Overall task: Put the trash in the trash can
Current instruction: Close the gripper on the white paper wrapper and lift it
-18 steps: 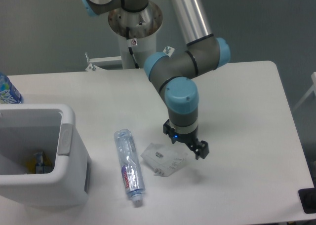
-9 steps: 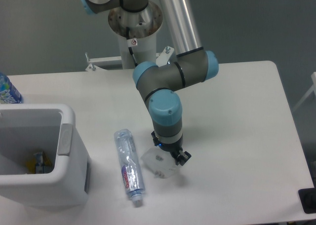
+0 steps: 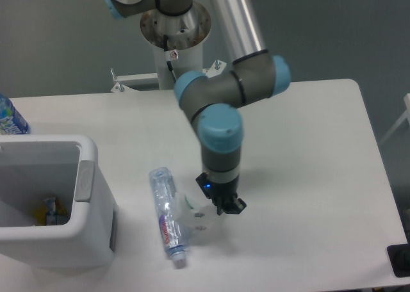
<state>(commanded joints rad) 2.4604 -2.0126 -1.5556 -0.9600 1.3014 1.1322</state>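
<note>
Moved since a second ago: arm swung left with the wrapper, which now hangs partly in front of the bottle.

Blue-label bottle (image 3: 9,116): upright, far left edge, not trash.

Trash can (image 3: 88,202): left, open top, something small inside.

Bottle (image 3: 166,212): lying flat just right of the can, long axis running away from the camera, cap nearest.

Wrapper (image 3: 195,219): hanging from the fingertips, out to their left, partly in front of the bottle.

Gripper (image 3: 221,207): above the table, holding the wrapper's right edge; finger spread cannot be told.

Table (image 3: 314,177): white.
</note>
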